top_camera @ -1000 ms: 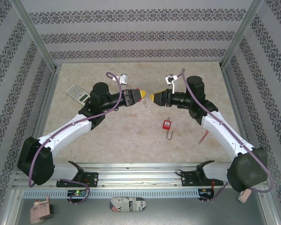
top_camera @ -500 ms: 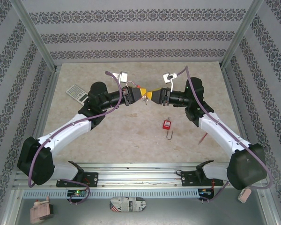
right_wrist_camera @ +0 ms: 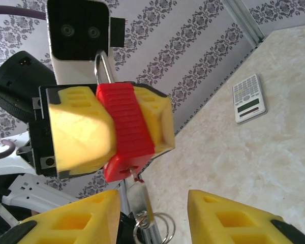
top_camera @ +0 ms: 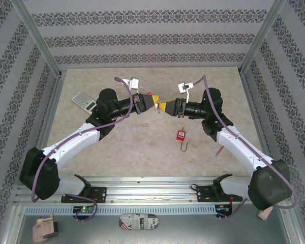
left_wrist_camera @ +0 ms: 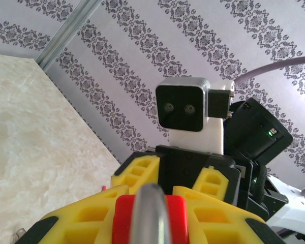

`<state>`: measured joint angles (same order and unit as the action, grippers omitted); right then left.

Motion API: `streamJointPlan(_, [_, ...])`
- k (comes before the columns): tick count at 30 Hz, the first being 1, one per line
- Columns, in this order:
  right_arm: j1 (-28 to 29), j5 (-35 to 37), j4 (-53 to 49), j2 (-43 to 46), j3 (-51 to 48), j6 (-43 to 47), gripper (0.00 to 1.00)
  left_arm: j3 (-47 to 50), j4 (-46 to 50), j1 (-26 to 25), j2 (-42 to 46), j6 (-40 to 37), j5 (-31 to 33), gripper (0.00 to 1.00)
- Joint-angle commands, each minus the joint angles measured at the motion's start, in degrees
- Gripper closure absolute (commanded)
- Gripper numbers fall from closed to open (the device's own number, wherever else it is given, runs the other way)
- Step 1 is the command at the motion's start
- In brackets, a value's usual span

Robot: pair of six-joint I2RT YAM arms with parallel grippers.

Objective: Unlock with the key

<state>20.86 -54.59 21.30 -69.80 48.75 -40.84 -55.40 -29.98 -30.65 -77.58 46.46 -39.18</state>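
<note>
Reaching in from 7 and 5 o'clock, tips near: left gripper (top_camera: 153,99) clamped on red padlock (right_wrist_camera: 124,127), right gripper (top_camera: 163,105) parted.

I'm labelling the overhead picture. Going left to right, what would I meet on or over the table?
Calculator, left tool gripping a red padlock, right tool, second red padlock lying on the table, red stick.

lab robot cell: aluminium frame (top_camera: 40,43), wallpapered walls (top_camera: 152,38), marble-look tabletop (top_camera: 142,147)

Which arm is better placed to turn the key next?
Right. The right pincer is open, with the key hanging between its fingers under the padlock. The left pincer is clamped on the padlock, so it can only steady it.
</note>
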Motion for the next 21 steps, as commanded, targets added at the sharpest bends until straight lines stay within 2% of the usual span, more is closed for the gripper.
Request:
streamJointPlan(1, [0.60,-1.16,2.02,2.00,-1.26,-0.74,0.58,-2.04,-4.40,0.16,-0.46,-0.79,0.98,1.00])
streamJointPlan(4, [0.76,-0.62,2.39,2.40,-1.73,-0.82,0.58,-2.17,-5.18,0.15,-0.85,-0.34,0.54,1.00])
streamJointPlan(17, [2.02,-0.91,6.03,-1.83,-0.13,-2.40,0.72,-1.60,-8.47,0.07,-1.35,1.54,-0.47,1.00])
streamJointPlan(21, [1.95,-0.53,6.18,-1.83,0.01,-2.40,0.83,-1.64,-9.08,-0.06,-1.67,1.88,-1.14,1.00])
